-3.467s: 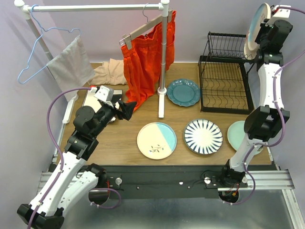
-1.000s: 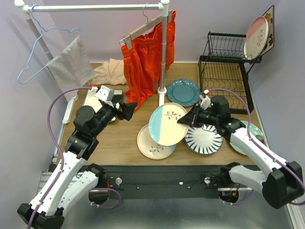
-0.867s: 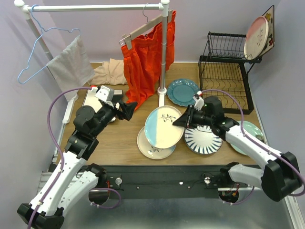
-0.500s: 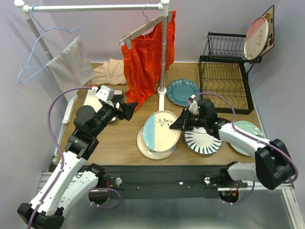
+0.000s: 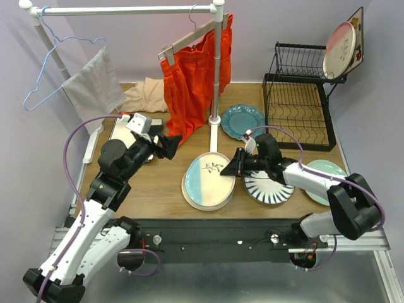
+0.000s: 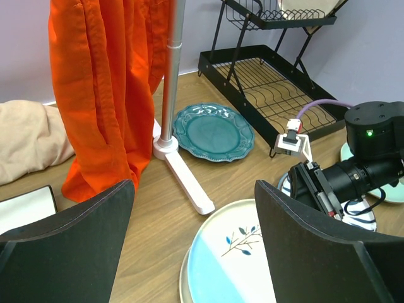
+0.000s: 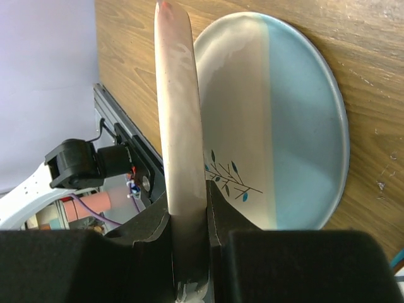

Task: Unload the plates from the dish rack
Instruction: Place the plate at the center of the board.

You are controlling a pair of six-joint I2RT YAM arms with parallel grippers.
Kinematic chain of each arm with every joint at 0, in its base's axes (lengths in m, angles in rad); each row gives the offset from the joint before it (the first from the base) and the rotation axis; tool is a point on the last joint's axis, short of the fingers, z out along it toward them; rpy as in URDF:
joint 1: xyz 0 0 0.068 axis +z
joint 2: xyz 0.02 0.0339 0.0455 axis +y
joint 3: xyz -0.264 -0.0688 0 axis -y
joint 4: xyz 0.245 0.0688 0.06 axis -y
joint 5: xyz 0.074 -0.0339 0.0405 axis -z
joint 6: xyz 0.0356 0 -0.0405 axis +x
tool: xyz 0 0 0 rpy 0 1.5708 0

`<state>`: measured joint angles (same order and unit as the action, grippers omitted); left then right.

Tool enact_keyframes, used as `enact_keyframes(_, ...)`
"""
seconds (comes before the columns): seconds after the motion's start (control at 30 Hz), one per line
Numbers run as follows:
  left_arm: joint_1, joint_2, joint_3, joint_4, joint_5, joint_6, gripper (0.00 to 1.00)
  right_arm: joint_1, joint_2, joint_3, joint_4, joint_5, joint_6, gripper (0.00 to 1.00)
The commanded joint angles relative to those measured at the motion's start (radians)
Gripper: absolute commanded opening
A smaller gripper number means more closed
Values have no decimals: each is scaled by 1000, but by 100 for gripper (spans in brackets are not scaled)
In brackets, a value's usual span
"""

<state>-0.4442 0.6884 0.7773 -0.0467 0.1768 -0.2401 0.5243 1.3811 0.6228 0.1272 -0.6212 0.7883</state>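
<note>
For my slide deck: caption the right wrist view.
Right gripper holds an edge-on plate by its rim over a cream and light-blue plate lying on the wooden table.

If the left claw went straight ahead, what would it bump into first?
Probably the clothes rail's white pole, straight ahead of the open left claw. The orange cloth hangs close beside that line, so it's hard to be sure.

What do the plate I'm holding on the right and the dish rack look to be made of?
Held plate: probably glazed ceramic, with a smooth cream and light-blue face, a painted sprig and a thick rounded rim; melamine can't be ruled out.
Dish rack: thin black wire, likely coated metal, with a dull, even finish.
</note>
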Motion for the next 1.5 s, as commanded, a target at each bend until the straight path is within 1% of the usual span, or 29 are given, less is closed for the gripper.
enact_keyframes(0.0,5,-3,-9,10,7,-2,86,8,-2,-18,111,-80,-6,3)
enact_keyframes(0.23,4,-1,-9,10,10,-2,86,8,24,-37,115,-91,-15,6)
enact_keyframes(0.33,4,0,-9,10,9,-2,86,8,24,-41,108,-71,-24,18)
enact_keyframes(0.37,4,-1,-9,10,10,-2,86,8,21,-38,95,-60,-29,25)
enact_keyframes(0.43,4,-1,-9,8,10,-2,86,8,9,-29,49,-11,-49,29)
enact_keyframes(0.47,5,-1,-9,8,12,-4,86,8,7,-25,34,6,-70,32)
enact_keyframes(0.6,4,-3,-7,10,13,-4,86,8,27,15,-76,70,-135,38)
enact_keyframes(0.77,4,-3,-7,10,18,-4,86,8,32,43,-126,155,-164,43)
enact_keyframes(1.0,4,-6,-7,10,18,-5,86,8,44,100,-211,251,-193,45)
enact_keyframes(1.27,5,-10,-7,11,21,-4,86,8,81,126,-239,308,-212,45)
enact_keyframes(1.4,5,-10,-7,11,24,-4,86,8,98,126,-242,325,-216,43)
enact_keyframes(1.47,4,-10,-7,13,24,-5,86,8,108,127,-241,325,-219,41)
